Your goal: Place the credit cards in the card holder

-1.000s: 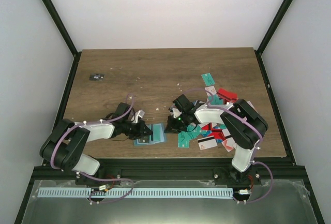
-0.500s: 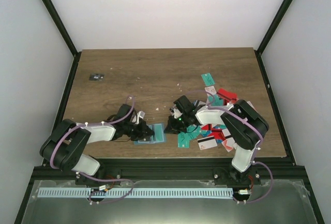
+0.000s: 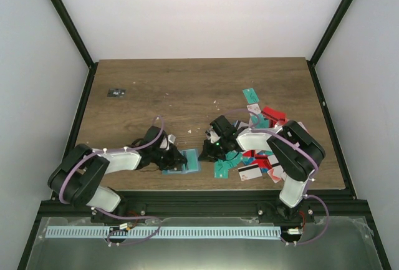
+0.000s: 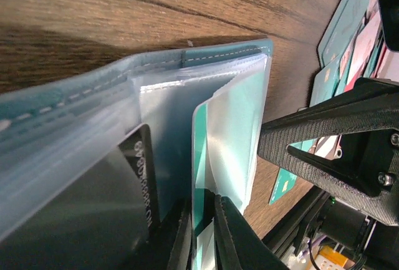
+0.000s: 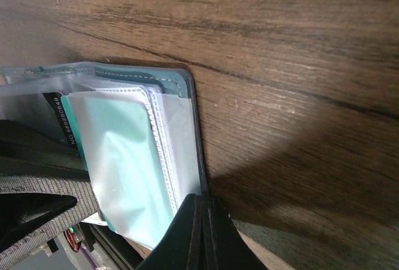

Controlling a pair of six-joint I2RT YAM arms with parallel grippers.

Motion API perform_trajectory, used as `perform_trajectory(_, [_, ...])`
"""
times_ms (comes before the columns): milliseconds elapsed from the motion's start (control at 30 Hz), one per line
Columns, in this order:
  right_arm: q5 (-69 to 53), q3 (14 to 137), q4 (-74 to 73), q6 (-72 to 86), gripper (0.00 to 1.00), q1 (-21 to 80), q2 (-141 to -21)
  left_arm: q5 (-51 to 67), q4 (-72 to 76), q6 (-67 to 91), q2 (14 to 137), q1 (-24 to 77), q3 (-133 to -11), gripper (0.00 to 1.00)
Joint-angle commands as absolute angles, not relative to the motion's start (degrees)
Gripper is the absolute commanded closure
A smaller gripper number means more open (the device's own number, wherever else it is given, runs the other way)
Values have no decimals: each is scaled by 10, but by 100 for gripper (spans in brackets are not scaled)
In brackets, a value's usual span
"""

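Observation:
The blue-grey card holder [image 3: 189, 163] lies open near the table's front edge, with clear sleeves [image 4: 168, 95] fanned out. My left gripper [image 3: 177, 158] reaches it from the left. Its jaws [image 4: 203, 232] are slightly open at the edge of a teal credit card [image 4: 199, 151], which stands partly inside a sleeve. A black card [image 4: 140, 176] sits in a neighbouring pocket. My right gripper [image 3: 206, 152] comes from the right and is shut [image 5: 204, 206] on the holder's cover edge [image 5: 194, 133]. The teal card [image 5: 118, 151] shows through its sleeve. More credit cards [image 3: 265, 151] lie heaped at the right.
A tiny black object with white marks [image 3: 116, 92] sits at the far left of the table. Stray teal cards [image 3: 250, 94] lie behind the heap, and one [image 3: 222, 169] in front of the right gripper. The table's front edge [image 3: 187, 186] is close below the holder.
My left gripper has begun to open at the teal card. The right gripper and the holder have stayed put.

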State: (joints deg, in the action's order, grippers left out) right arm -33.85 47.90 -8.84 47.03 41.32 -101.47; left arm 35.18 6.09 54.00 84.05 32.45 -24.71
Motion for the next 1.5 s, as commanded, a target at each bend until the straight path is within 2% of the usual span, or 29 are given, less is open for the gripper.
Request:
perform_trajectory(0, [-314,464,-146,462,99,420,-1013,316,-17,517,829,335,-267,86])
perform_trajectory(300, [-297,483,-178,438,97,411,-986,292,-105,477,800,335,-292,65])
perform_trajectory(633, [-276,496,-217,410,89,394,-938,269,-184,458,739,335,-300,50])
perform_trajectory(833, [-271,502,-237,397,85,385,-904,246,-244,448,690,335,-312,45])
perform_trajectory(1067, [-284,496,-233,387,80,384,-854,209,-327,423,645,334,-343,48])
perform_trajectory(1200, [-313,478,-203,390,75,384,-827,199,-349,417,631,335,-354,53])
perform_trajectory(1467, [-403,439,-100,424,66,384,-835,208,-326,412,657,337,-354,79])
